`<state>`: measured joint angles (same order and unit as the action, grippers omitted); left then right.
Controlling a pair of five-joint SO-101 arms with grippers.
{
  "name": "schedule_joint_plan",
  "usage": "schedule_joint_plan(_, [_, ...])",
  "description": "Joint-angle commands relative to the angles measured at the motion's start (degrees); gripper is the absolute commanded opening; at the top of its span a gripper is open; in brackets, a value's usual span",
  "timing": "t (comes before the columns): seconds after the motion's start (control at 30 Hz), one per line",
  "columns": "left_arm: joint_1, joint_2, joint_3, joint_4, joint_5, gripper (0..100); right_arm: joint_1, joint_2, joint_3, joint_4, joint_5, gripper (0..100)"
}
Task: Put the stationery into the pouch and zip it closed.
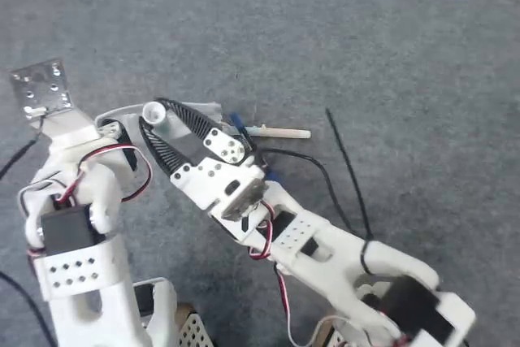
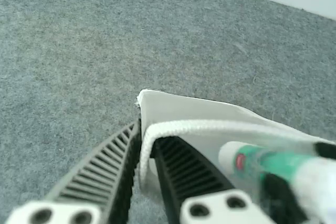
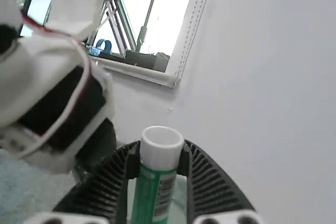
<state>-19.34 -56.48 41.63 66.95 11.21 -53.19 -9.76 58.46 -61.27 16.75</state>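
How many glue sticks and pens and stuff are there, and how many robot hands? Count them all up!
glue stick: 1, held in the right hand
pouch: 1, pinched by the left hand
pale pen or pencil: 1
blue pen-like thing, mostly hidden: 1
robot hands: 2
Total: 6

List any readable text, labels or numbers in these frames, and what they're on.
No readable text anywhere.
Barcode and small print on the glue stick label: too blurred to read.
Red mark near the glue stick's cap, left wrist view: not legible.
No print seen on the pouch.
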Motion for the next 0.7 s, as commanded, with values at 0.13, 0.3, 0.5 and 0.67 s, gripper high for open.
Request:
schedule_joint_plan(0.13, [-0.35,0.0,-2.07,-0.26,0.7,1,0.75,6.46,-0.79,-6.81,8.53,0.6])
schedule_joint_plan(0.3, [-0.44,0.0,-2.07,-0.26,0.7,1,0.66,7.69,-0.79,-7.52,8.62,0.7])
schedule_joint_plan(0.5, [-0.44,0.09,-2.07,-0.26,0.7,1,0.66,7.96,-0.44,-7.43,8.53,15.8])
schedule_joint_plan(0.67, [-0.44,0.18,-2.07,-0.26,0.62,1,0.66,7.87,-0.35,-7.43,8.79,13.6])
